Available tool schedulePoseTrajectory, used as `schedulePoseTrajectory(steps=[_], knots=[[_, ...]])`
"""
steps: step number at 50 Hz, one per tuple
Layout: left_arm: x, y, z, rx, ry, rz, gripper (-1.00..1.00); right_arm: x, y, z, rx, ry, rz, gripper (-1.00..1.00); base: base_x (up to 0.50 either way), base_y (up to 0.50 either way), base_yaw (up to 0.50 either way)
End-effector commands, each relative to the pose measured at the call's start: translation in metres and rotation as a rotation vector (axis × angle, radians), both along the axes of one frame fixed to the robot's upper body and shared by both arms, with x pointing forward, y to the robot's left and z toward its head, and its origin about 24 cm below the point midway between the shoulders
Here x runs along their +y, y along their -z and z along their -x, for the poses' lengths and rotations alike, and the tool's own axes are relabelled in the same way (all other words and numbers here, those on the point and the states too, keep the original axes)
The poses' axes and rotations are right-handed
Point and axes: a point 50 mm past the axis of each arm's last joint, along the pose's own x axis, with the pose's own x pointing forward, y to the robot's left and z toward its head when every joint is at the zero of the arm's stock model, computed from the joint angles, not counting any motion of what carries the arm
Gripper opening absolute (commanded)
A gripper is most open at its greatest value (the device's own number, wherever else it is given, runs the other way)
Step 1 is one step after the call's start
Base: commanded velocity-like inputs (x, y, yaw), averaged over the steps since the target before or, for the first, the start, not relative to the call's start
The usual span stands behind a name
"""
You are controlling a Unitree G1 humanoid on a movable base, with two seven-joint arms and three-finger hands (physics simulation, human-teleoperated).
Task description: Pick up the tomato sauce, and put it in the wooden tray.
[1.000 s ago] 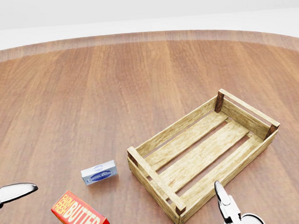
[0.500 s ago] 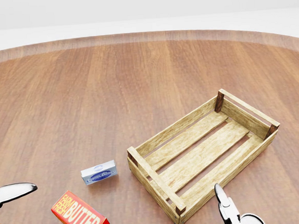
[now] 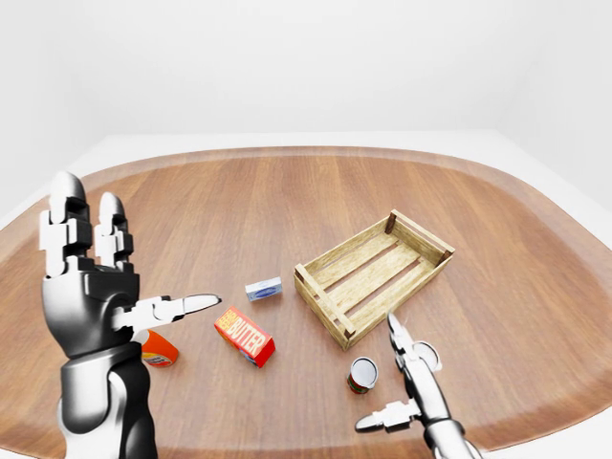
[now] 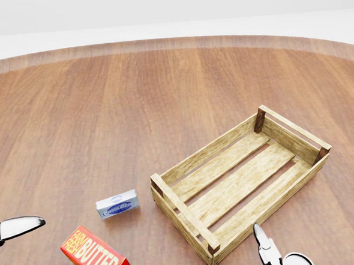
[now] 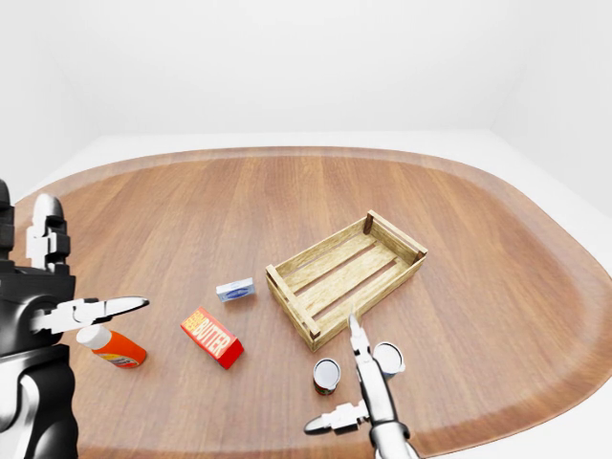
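The tomato sauce (image 5: 327, 376) can stands just beside the open right robot hand (image 5: 361, 387).

Tomato sauce (image 5: 327, 376), a small round can w/ red label, is standing upright on the table, just below the wooden tray (image 5: 345, 274). Tray's made of pale slats, sitting flat, tilted diagonally, w/ nothing inside.
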Motion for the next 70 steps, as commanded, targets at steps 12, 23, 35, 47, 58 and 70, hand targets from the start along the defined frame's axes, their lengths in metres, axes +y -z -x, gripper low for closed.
schedulePoseTrajectory(steps=[12, 23, 35, 47, 58, 70], knots=[[0.0, 0.0, 0.0, 0.001, 0.0, 0.0, 1.0, -0.002, 0.011, -0.001, 0.044, 0.008, 0.006, 1.0, 0.0, 0.0, 0.0], [-0.001, 0.001, -0.001, 0.004, 0.001, 0.001, 1.0, -0.001, 0.016, 0.0, 0.063, 0.005, 0.009, 1.0, 0.0, 0.0, 0.0], [0.0, 0.001, 0.0, 0.003, 0.001, 0.0, 1.0, 0.0, 0.021, 0.001, 0.083, 0.005, 0.016, 1.0, 0.0, 0.0, 0.0], [0.0, 0.0, 0.0, -0.002, 0.001, -0.001, 1.0, 0.0, 0.024, 0.001, 0.093, 0.004, 0.019, 1.0, 0.0, 0.0, 0.0], [0.0, 0.0, 0.0, 0.002, 0.002, -0.001, 1.0, -0.001, 0.028, 0.0, 0.109, 0.007, 0.023, 1.0, 0.0, 0.0, 0.0], [-0.002, 0.002, -0.001, 0.01, 0.006, -0.001, 1.0, -0.002, 0.033, -0.002, 0.125, 0.014, 0.024, 1.0, 0.0, 0.0, 0.0]])
